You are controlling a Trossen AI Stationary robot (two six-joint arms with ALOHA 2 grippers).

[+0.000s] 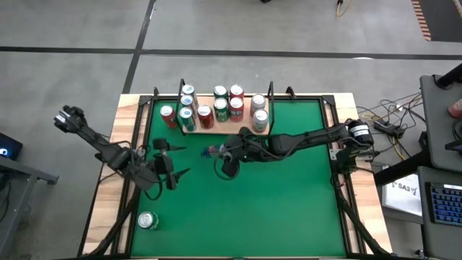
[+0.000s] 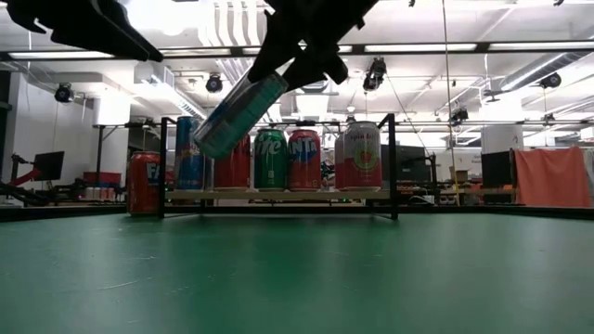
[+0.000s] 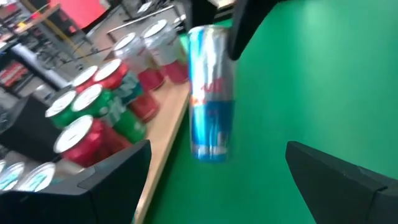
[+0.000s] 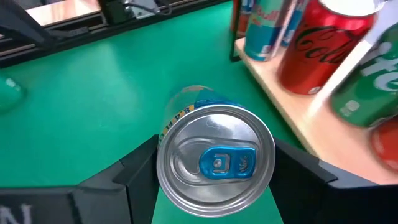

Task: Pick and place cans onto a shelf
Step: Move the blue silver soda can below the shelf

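Observation:
A slim blue-and-silver can (image 3: 210, 93) hangs tilted above the green table, with my right gripper (image 1: 222, 153) shut on it, just in front of the shelf (image 1: 216, 130). The shelf is a light-wood board with black wire uprights. Several red, green and silver cans (image 2: 269, 160) stand upright on it. A red can (image 2: 144, 183) stands on the table off the shelf's left end. Another can (image 1: 148, 220) rests on the table near the front left. My left gripper (image 1: 172, 160) is open and empty, left of the held can. My right gripper pinches the slim can at its top end (image 4: 168, 134), one finger (image 4: 140, 171) on each side just below the silver lid. The fingers come slanting down from the table's right and lie along the can. The can is lifted clear, its bottom end (image 2: 209, 139) tilted down.
Black wire uprights (image 2: 393, 167) stand at the shelf's ends. The table has a raised wood-and-black frame (image 1: 123, 144). Bare green surface (image 1: 274, 209) lies in front of the shelf. Cables and equipment (image 1: 404, 188) sit off the table's right side.

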